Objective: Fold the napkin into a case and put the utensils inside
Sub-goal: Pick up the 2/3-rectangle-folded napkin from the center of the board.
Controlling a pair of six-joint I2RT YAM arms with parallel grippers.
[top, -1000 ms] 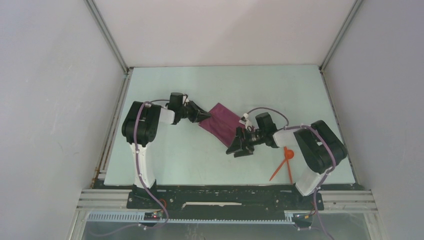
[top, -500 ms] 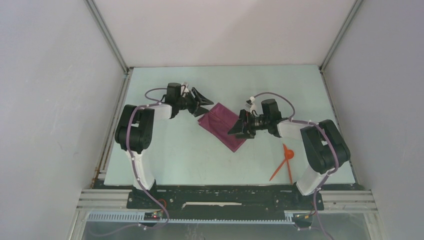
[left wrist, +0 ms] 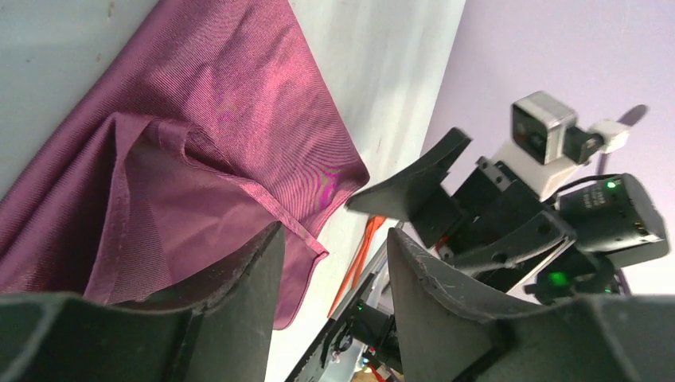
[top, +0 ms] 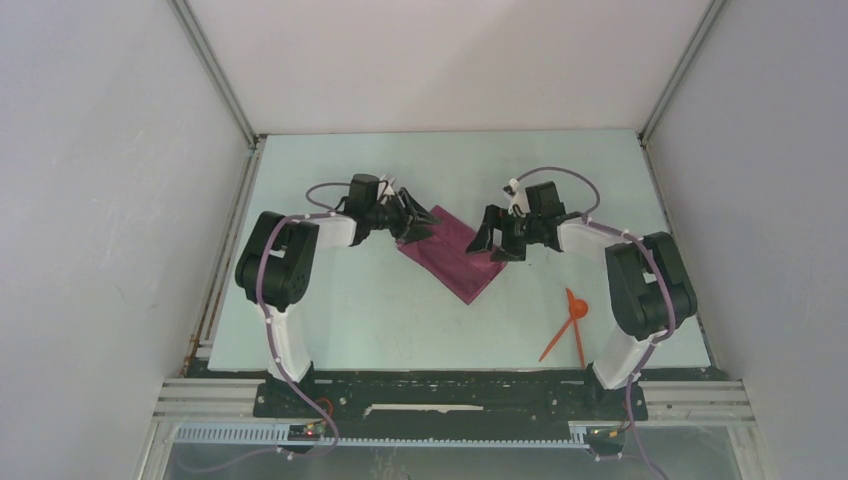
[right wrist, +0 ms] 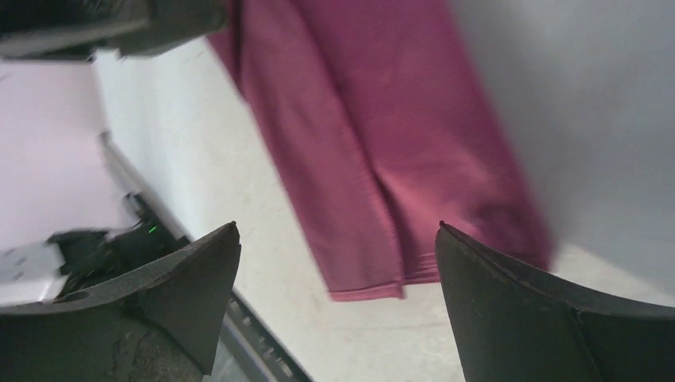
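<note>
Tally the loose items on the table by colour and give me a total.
Plum-purple: 1, the folded napkin
Orange-red: 2, the spoon and the stick
Total: 3
</note>
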